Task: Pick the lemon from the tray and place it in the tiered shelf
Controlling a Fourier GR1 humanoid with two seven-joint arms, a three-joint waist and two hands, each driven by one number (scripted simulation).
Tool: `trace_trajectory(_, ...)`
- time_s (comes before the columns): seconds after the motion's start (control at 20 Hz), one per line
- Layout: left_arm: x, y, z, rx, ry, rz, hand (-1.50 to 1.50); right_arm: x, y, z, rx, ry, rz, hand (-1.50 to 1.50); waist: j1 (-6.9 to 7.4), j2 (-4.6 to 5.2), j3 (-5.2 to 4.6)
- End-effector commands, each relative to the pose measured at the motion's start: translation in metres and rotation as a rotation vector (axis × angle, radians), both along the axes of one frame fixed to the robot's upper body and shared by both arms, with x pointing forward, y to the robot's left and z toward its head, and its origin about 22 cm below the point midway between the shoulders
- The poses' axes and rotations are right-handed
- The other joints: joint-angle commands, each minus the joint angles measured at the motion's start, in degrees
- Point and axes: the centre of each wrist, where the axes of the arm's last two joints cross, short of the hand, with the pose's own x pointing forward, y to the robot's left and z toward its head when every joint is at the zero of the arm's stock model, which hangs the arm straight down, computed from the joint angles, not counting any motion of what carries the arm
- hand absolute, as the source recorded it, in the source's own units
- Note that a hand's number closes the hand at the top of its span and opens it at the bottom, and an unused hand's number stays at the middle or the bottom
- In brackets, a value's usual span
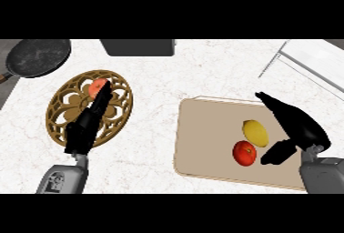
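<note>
Head view. Lemon [255, 131] lies on the beige tray [201, 136], right of centre, with a red tomato [245, 153] just beside it on the near side. Right hand [299, 129] hangs over the tray's right part, fingers straight and thumb spread wide, holding nothing; lemon sits beside the palm, apart from it. Left hand [87, 125] lies flat, fingers extended, over a gold openwork trivet [64, 109] that carries a small orange-red piece [98, 86].

Judgement: lemon is light, firm, smooth-skinned and apt to roll; best taken across its short middle, clear of the tomato.

Counter [154, 82] is pale marble. Dark pan [37, 57] far left, dark box [138, 47] at far edge, white shelf frame [312, 63] far right.
</note>
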Motion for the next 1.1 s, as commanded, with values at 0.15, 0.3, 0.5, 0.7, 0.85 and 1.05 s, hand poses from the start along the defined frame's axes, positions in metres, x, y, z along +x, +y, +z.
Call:
trace_trajectory(0.15, 0.002, -0.014, -0.002, -0.004, 0.013, -0.007, 0.0, -0.004, -0.006, -0.014, -0.03, 0.004, -0.024, -1.5, -0.12, -0.02, -0.01)
trace_trajectory(0.3, -0.012, -0.004, -0.004, 0.008, 0.001, -0.007, 0.0, -0.007, 0.012, -0.036, -0.03, 0.017, -0.012, -1.5, -0.02, -0.02, -0.01)
trace_trajectory(0.5, 0.006, -0.013, 0.01, 0.011, 0.013, 0.003, 0.0, -0.001, 0.006, -0.031, -0.023, 0.013, -0.018, -1.5, -0.12, -0.02, -0.01)
trace_trajectory(0.7, 0.004, 0.015, 0.011, -0.011, 0.003, 0.008, 0.0, 0.012, 0.006, -0.04, -0.011, 0.022, -0.001, -1.5, 0.0, 0.0, -0.01)
trace_trajectory(0.85, 0.002, 0.014, -0.003, 0.023, -0.017, 0.009, 0.0, 0.024, -0.004, -0.048, -0.014, 0.039, 0.002, -1.5, 0.06, 0.02, -0.01)
trace_trajectory(1.05, -0.008, -0.002, 0.002, 0.004, 0.0, 0.003, 0.0, 0.012, -0.02, -0.072, -0.021, 0.056, 0.006, -1.5, 0.07, 0.0, 0.0)
